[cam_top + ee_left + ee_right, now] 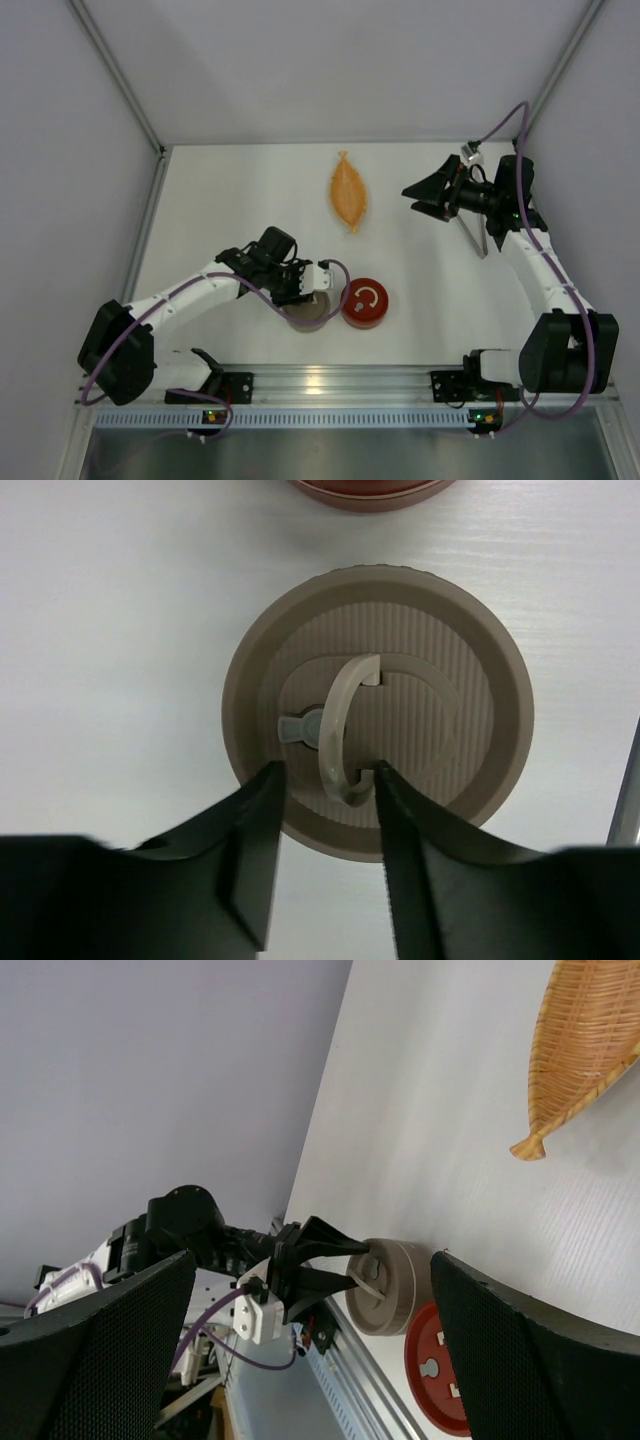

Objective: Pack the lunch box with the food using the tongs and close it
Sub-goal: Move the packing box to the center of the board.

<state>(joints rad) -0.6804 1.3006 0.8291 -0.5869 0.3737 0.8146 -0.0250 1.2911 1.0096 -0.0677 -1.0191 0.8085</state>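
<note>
Left wrist view first: what does the left gripper [328, 775] have hold of?

— Nothing gripped; its jaws stand partly open astride the upright ring handle [335, 720] on the lid of the tan lunch box [430, 720]; one finger is clear of the ring; the other is just beside it, and whether it touches I cannot tell.

— And where is that lunch box?

— On the white table [230, 200], near the front edge, lid on; a red tin [365, 302] sits just beside it on its right.

— The right gripper [420, 196]?

— Held above the table at the far right; jaws spread wide, nothing between them; it faces the orange leaf-shaped dish [348, 190], apart from it.

— The tongs [474, 236]?

— Lying on the table under the right arm, just behind that gripper.
</note>
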